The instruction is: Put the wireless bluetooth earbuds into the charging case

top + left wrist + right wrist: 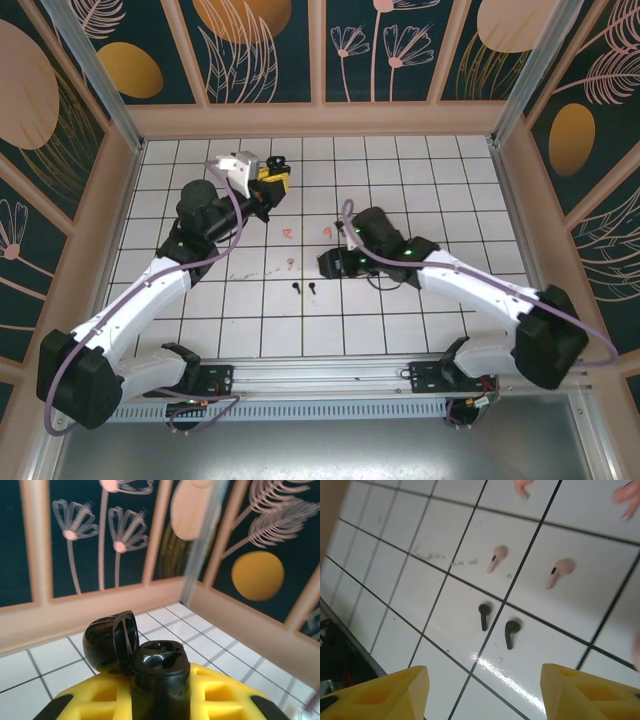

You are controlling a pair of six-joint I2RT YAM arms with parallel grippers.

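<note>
My left gripper [272, 178] hangs over the far left of the table, shut on a black charging case [160, 672]. The case's lid [111, 641] is flipped open and its two sockets look empty. Both black earbuds [483, 616] [510, 632] lie side by side on the white tiles, also in the top view [296, 288] [312, 287]. My right gripper [487, 695] hovers open just short of them, nothing between its yellow fingers [395, 695]. Two pale pink earbuds [496, 559] [560, 572] lie beyond the black ones. Coral-pink earbuds [522, 486] [627, 495] lie farther off.
The white gridded table [400, 170] is fenced by a wooden rim and patterned walls [320, 110]. The right arm [460, 285] crosses the right half of the table. Faint scuff marks [437, 556] mark a tile near the pale earbuds.
</note>
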